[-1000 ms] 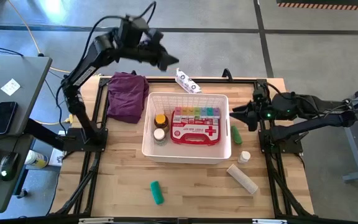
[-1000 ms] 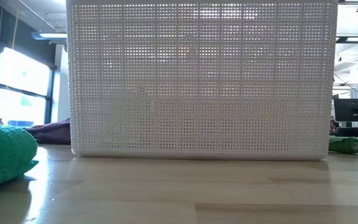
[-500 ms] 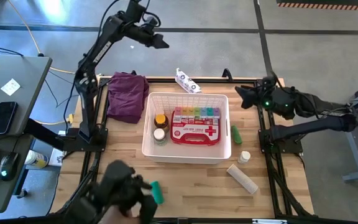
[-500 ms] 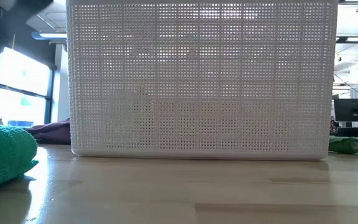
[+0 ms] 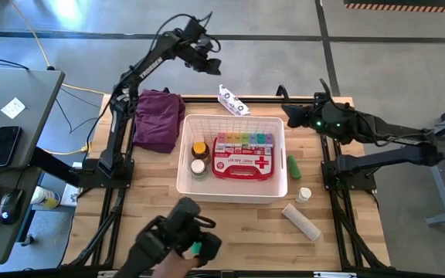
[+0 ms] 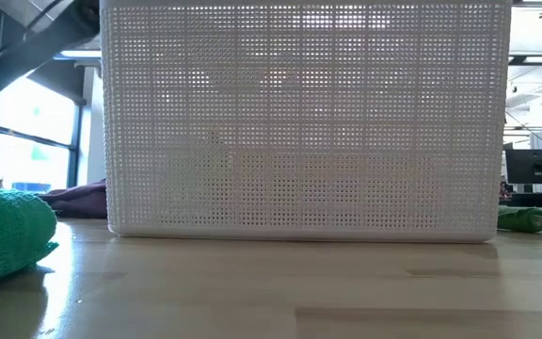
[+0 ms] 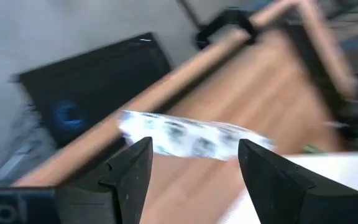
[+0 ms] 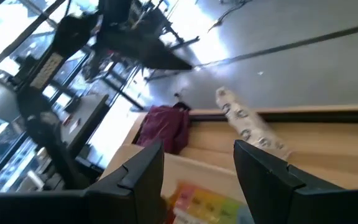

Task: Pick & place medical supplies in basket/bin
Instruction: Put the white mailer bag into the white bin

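On wood-slat table [image 5: 238, 224], slotted white plastic basket [image 5: 232, 188]

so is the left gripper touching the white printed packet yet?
Apart. The high view shows the left gripper beyond the table's far edge with bare floor between it and the white printed packet; the left wrist view shows the packet beyond open fingers.

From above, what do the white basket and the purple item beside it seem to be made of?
The basket looks like rigid, matte white plastic: its walls are a fine moulded grid of small holes. The purple item seems to be soft cloth, probably woven fabric, since it lies crumpled in loose folds.
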Controlling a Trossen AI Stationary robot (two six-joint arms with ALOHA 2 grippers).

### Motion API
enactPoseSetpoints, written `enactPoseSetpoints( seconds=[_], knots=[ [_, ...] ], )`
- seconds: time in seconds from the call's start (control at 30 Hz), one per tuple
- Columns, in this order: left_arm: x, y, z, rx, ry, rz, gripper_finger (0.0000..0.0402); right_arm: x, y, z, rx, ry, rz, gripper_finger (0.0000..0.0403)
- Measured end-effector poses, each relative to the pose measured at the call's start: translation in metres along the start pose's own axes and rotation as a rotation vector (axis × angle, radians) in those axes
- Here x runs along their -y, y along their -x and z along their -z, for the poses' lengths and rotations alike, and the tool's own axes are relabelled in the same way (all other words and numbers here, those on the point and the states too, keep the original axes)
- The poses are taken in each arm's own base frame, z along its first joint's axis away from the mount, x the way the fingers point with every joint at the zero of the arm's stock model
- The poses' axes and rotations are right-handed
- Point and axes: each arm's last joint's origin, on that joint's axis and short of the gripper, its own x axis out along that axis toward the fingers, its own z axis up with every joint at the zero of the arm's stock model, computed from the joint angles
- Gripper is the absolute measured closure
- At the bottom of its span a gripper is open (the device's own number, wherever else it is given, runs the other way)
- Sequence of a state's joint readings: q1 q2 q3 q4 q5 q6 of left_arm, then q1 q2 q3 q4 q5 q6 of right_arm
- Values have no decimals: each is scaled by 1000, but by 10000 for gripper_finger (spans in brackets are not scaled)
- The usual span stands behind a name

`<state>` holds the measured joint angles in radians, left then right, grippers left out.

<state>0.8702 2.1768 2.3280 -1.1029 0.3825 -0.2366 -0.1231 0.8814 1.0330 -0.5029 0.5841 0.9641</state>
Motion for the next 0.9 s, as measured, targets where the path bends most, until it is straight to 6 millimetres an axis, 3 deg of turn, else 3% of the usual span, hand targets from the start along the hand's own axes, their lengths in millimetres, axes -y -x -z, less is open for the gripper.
enactPoseSetpoints(
  seconds=[0.17, 0.43, 0.67, 0.9],
  knots=[
    [2, -19, 3, -7, 24, -116, 131, -6, -8, 7, -101, -3, -67, 217],
    [13, -57, 11, -49, 104, -141, 135, -9, -12, 13, -222, 2, -137, 217],
    [32, -67, 16, -9, 68, -225, 138, -14, -8, 18, -239, 35, -175, 217],
    [31, -74, 20, -23, 114, -276, 159, -18, -2, 24, -270, 61, -204, 217]
  ],
)
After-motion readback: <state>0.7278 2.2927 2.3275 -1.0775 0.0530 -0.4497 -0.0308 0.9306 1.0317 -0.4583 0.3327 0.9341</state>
